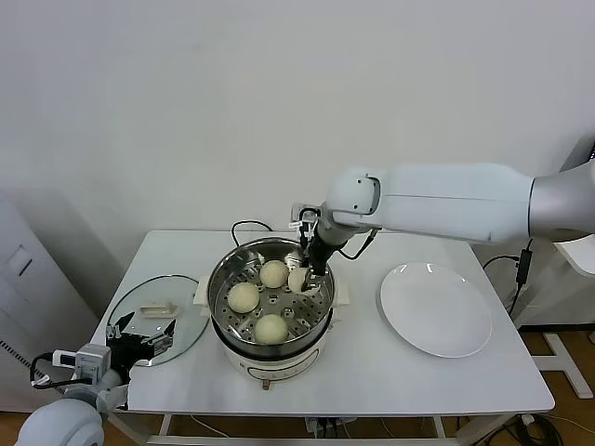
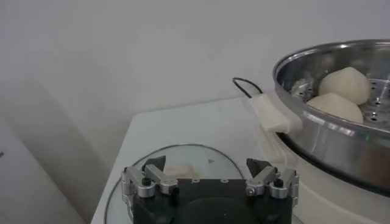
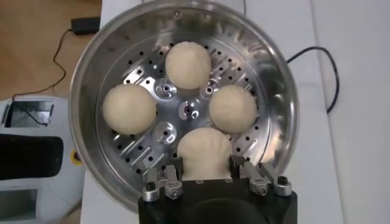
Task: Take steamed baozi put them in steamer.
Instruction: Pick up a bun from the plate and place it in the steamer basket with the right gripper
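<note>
White table [image 1: 372, 372] is seen under the steamer [image 1: 223, 279], where the fourth baozi [image 3: 204, 152] is clenched in the right claw [image 3: 207, 173] beside three seated buns; early release could roll it onto them.

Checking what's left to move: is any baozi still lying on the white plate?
No, the white plate is bare, and all four baozi are over the steamer tray.
</note>
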Available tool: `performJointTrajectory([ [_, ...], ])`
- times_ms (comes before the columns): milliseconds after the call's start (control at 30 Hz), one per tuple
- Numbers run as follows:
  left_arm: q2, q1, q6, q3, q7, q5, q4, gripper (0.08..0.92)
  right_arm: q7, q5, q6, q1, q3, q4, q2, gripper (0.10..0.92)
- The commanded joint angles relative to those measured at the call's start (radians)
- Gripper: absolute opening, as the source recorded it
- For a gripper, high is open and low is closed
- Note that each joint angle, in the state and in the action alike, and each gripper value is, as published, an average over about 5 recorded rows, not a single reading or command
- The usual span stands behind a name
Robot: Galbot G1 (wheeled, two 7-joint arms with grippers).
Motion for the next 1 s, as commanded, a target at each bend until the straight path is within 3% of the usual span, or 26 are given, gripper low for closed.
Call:
performJointTrajectory([
  [33, -0.002, 0.001, 0.0, 0.0, 0.0, 0.0, 0.0, 0.823, 0.049, -0.035, -0.025, -0.068, 0.001, 0.0, 0.027, 0.484],
  [333, -0.007, 0.004, -0.001, 0.0, 0.0, 0.0, 0.001, 0.823, 0.052, -0.052, -0.026, -0.096, 0.011, -0.005, 0.021, 0.501],
  [600, -0.01, 0.006, -0.002, -0.001, 0.001, 0.001, 0.003, 0.823, 0.038, -0.04, -0.028, -0.087, 0.059, -0.007, -0.009, 0.682],
  [767, -0.013, 0.005, -0.002, -0.005, 0.001, 0.001, 0.008, 0.823, -0.002, -0.014, -0.018, -0.039, 0.144, -0.01, -0.128, 0.788],
  [1000, -0.031, 0.0, -0.003, -0.014, 0.001, 0.002, 0.015, 0.823, 0.062, 0.058, 0.05, -0.132, 0.366, -0.047, -0.365, 0.822],
])
